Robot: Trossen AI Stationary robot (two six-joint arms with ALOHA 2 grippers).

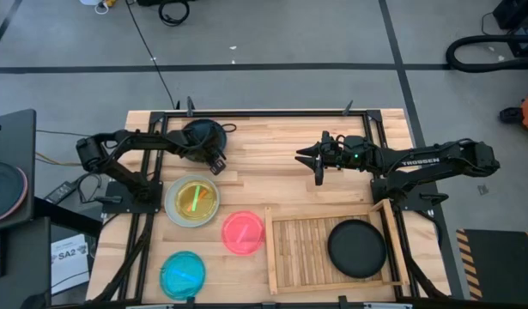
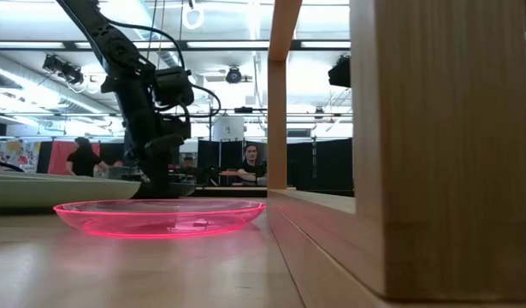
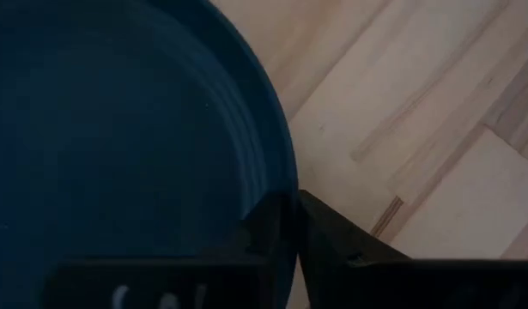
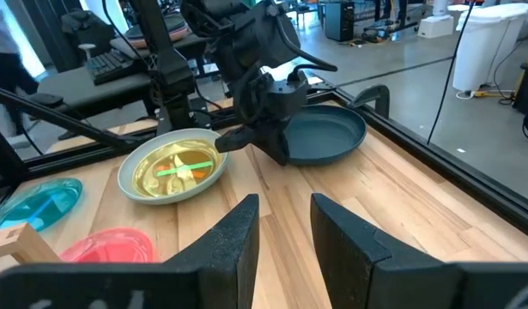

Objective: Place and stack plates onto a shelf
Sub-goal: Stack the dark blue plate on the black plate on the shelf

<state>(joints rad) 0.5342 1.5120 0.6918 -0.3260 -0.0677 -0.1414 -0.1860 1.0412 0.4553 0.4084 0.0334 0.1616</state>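
over at the table's far left, the left gripper [image 1: 217, 165] has its fingers pinched together on the rim of the dark teal plate [image 1: 197, 135], which lies flat on the planks; the left wrist view shows the two dark fingers [image 3: 276, 225] meeting right at the plate's edge. the right gripper [image 1: 310, 156] hovers above bare tabletop near the middle, well apart from any plate, its fingers [image 4: 233, 236] standing partly apart with nothing between them. the shelf [image 1: 330, 251] sits at the near right of the table and holds the black plate [image 1: 357, 248] in its right half, the left half showing bare slats. the pale plate [image 1: 173, 210] with the yellow-green plate [image 1: 193, 196] nested in it lies near the left arm's base, the pink plate [image 1: 243, 232] just beside the shelf's left rim, and the cyan plate [image 1: 183, 274] at the near left edge.
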